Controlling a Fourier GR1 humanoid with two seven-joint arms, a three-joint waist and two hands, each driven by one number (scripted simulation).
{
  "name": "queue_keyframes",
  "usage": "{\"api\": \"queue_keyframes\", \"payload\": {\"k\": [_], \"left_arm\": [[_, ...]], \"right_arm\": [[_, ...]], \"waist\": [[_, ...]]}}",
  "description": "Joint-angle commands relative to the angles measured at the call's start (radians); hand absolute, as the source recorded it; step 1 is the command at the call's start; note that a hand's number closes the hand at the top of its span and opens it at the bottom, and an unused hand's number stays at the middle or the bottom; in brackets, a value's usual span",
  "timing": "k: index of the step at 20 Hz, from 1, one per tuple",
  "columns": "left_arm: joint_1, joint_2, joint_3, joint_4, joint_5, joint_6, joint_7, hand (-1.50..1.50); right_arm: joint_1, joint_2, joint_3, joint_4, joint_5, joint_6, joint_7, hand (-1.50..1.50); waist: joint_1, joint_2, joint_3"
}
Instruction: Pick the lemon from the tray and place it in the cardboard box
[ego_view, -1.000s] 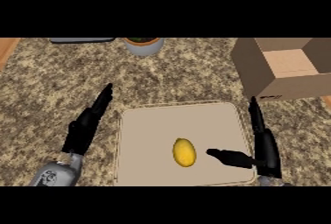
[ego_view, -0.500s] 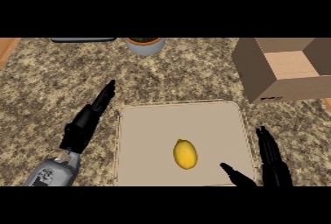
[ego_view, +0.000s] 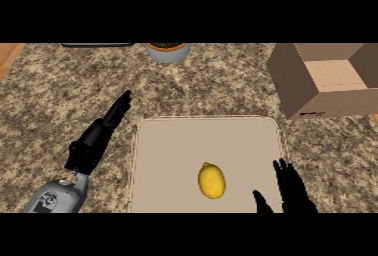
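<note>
Granite desk (ego_view: 59, 100): lemon (ego_view: 212, 180) on tray (ego_view: 221, 135), long axis front-to-back, just left of right hand (ego_view: 294, 194); fingers (ego_view: 284, 172) straight, holding nothing.

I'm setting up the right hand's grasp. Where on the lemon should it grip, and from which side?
I'd grip the lemon across its middle, thumb and fingers on its long sides. It lies flat on the tray, pointed ends running away from and toward the robot. Come from above on its right, where the open right hand is.
</note>
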Motion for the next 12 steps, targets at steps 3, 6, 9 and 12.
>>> {"api": "queue_keyframes", "payload": {"k": [3,6,9,12], "left_arm": [[-0.013,-0.01,-0.006,0.009,0.004,-0.017,-0.017,0.0],[-0.022,-0.03,-0.016,0.038,-0.015,-0.004,-0.025,0.0],[-0.047,-0.038,-0.012,0.052,-0.019,-0.011,-0.026,0.0],[-0.032,-0.029,-0.001,0.035,0.0,-0.036,-0.014,0.0]], "right_arm": [[-0.023,0.112,0.094,-0.187,0.176,0.264,0.344,-1.5],[-0.057,0.209,0.135,-0.288,0.286,0.415,0.546,-1.5],[-0.155,0.362,0.162,-0.34,0.373,0.579,0.713,-1.5],[-0.2,0.49,0.204,-0.315,0.462,0.713,0.81,-1.5]], "waist": [[0.019,0.01,0.01],[0.019,0.012,0.015],[0.033,0.014,0.019],[0.041,0.014,0.022]]}}
